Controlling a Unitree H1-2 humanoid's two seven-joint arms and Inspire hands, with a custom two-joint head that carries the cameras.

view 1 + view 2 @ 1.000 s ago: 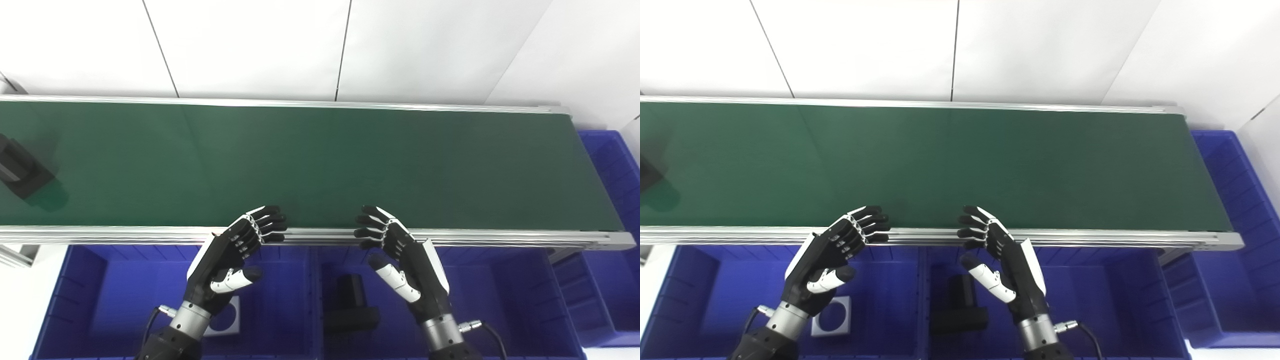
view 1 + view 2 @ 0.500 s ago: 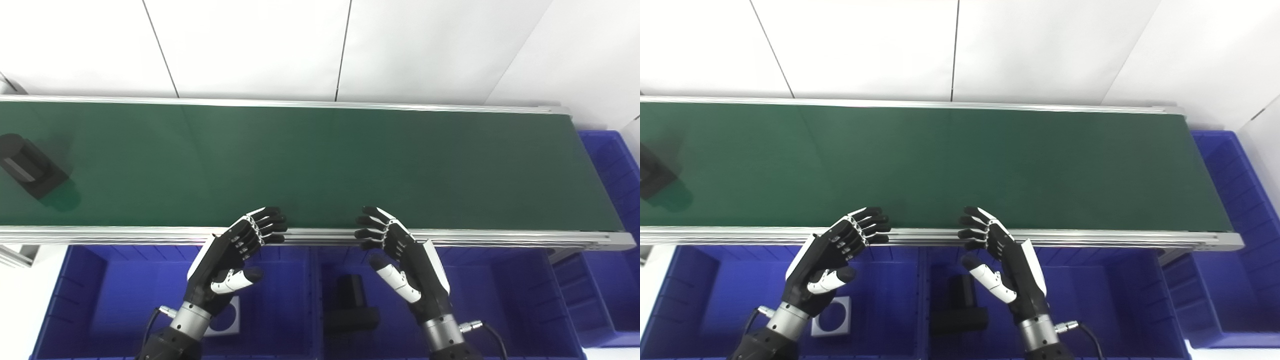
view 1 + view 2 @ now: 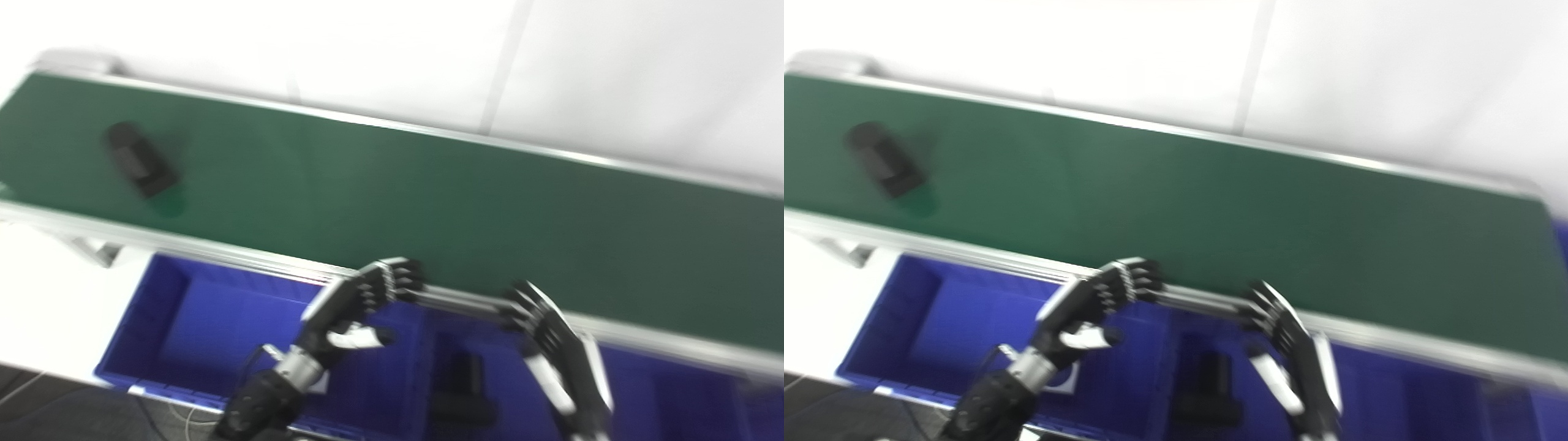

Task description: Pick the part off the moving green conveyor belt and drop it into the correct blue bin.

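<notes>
- black part: blurred, blocky dark piece lying skewed on the belt, upper left of frame, nearer the belt's near edge.
- green conveyor belt: runs diagonally from upper left to right edge, silver rails along both sides.
- blue bins: row below the belt's near rail, lower frame; middle one holds a dark part.

Blurred, tilted picture: your dark blocky part sits on the long green conveyor belt, far left. Your black left hand and right hand hover open-fingered at the belt's near rail, above the blue plastic bins.
</notes>
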